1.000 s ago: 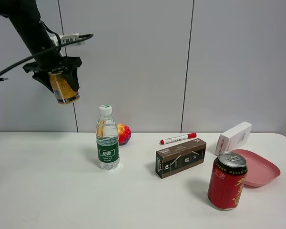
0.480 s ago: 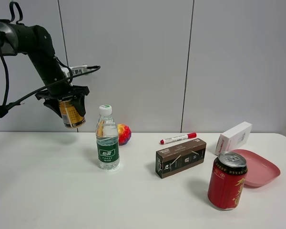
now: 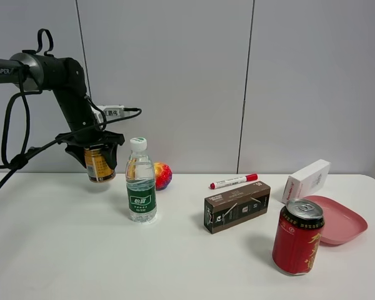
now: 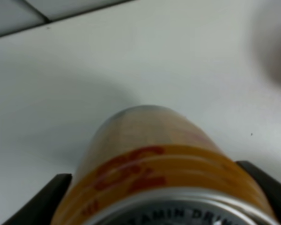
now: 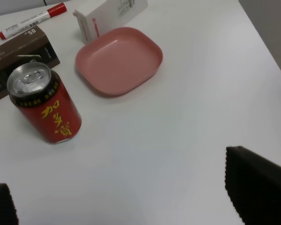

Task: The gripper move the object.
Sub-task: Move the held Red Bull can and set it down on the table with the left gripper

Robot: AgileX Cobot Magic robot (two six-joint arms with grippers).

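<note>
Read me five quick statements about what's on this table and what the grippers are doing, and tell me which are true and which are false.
1. The left gripper is shut on the gold-yellow can. True.
2. The red can lies on its side in the pink plate. False: it stands upright on the table, beside the plate.
3. The red marker lies behind the brown box. True.
4. The water bottle has no cap. False: a white cap is on it.
5. The right gripper holds the white box. False: it is open and empty, and the box sits by the plate.
</note>
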